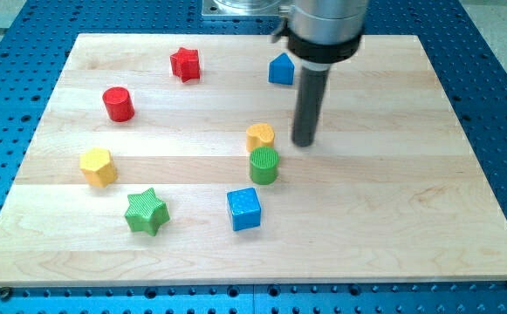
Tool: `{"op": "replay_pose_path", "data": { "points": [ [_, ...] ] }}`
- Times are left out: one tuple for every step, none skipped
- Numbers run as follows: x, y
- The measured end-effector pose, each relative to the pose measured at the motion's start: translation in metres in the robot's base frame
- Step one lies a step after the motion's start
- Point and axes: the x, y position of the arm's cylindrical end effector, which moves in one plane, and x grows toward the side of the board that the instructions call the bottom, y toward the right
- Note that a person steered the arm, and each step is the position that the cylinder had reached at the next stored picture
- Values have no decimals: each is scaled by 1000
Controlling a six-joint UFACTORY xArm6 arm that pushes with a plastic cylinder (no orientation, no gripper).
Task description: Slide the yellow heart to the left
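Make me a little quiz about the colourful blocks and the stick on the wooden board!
1. True or false: my tip is touching the red star.
2. Which block sits directly below the yellow heart in the view?
A. the blue cube
B. the green cylinder
C. the red cylinder
3. Fill in: my tip stands just to the view's ____ of the yellow heart.

Key
1. False: the red star is far off toward the view's top left.
2. B: the green cylinder appears to touch the heart.
3. right; a push from there would send the heart left.
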Motion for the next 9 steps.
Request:
{"op": "replay_pose_path", "data": {
  "points": [
    [0, -32],
    [0, -50],
    [0, -56],
    [-1, -34],
    [-2, 24],
    [31, 65],
    [35, 89],
    [39, 94],
    [39, 100]
  ]
}}
